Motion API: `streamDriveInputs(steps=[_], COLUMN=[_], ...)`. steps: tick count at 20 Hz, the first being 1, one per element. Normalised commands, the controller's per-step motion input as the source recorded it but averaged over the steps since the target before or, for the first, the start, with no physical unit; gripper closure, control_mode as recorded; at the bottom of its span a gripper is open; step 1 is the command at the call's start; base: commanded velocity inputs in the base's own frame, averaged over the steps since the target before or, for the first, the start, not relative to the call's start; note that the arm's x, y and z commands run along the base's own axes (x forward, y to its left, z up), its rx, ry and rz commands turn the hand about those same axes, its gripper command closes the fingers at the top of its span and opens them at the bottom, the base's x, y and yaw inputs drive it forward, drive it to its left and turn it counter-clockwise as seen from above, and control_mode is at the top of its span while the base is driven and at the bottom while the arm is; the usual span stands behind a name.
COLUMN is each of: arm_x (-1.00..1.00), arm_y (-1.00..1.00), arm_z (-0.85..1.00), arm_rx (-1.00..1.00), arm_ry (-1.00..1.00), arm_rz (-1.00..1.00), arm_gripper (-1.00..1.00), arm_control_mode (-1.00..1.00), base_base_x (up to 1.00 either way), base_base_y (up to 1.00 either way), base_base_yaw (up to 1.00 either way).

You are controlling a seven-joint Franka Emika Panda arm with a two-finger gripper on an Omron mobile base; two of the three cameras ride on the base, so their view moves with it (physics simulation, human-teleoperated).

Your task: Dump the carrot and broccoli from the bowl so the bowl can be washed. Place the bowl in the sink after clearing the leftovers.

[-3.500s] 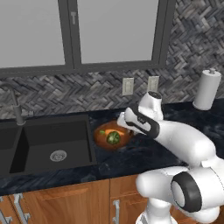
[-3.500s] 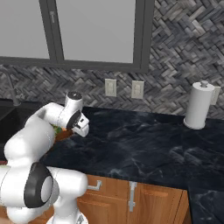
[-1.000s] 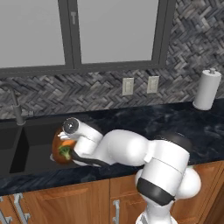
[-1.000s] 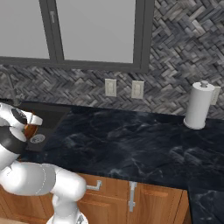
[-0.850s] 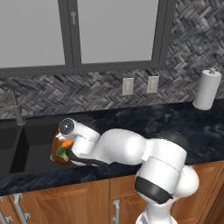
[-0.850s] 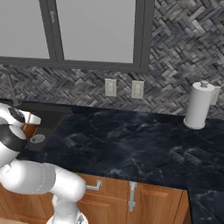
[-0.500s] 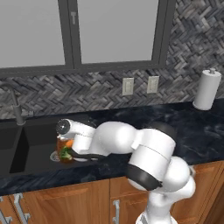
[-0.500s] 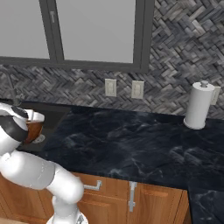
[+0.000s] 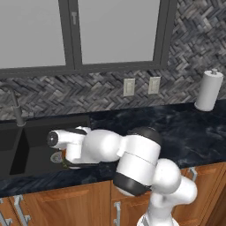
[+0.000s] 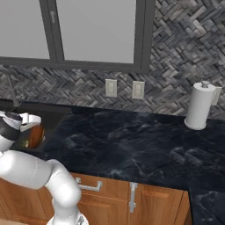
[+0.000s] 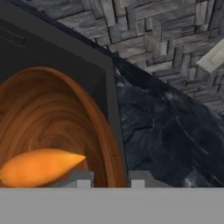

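The reddish-brown wooden bowl hangs tilted over the right end of the black sink. My gripper is shut on its rim, one tip inside and one outside. The orange carrot lies in the low part of the bowl, close to the inner fingertip. I cannot make out the broccoli. From the right base view the bowl shows as a glossy oval under my white hand. In the left base view my forearm covers most of it. The silver drain lies just left of the hand.
A dark curved faucet stands behind the sink at the left. Black marbled countertop runs to the right, with a paper towel roll at its far end. Two wall outlets sit on the herringbone backsplash.
The arm has swung left, carrying the bowl from the counter to over the sink's right end. The bowl has tipped further onto its edge.
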Motion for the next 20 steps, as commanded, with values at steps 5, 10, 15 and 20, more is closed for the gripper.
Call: streamDriveInputs(steps=[5, 10, 15, 20], arm_x=[0.0, 0.0, -0.1, -0.04], arm_y=[0.3, 0.49, 0.22, 0.03], arm_z=[-0.02, 0.0, -0.13, -0.04], arm_rx=[-0.21, -0.29, -0.27, -0.19], arm_ry=[0.02, -0.06, 0.02, -0.04], arm_rz=[0.02, 0.02, 0.03, 0.03], arm_gripper=[1.0, 1.0, 1.0, 1.0], arm_control_mode=[-1.0, -1.0, -1.0, -1.0], base_base_x=[0.0, 0.0, 0.0, 0.0], base_base_y=[0.0, 0.0, 0.0, 0.0], base_base_yaw=[0.0, 0.0, 0.0, 0.0])
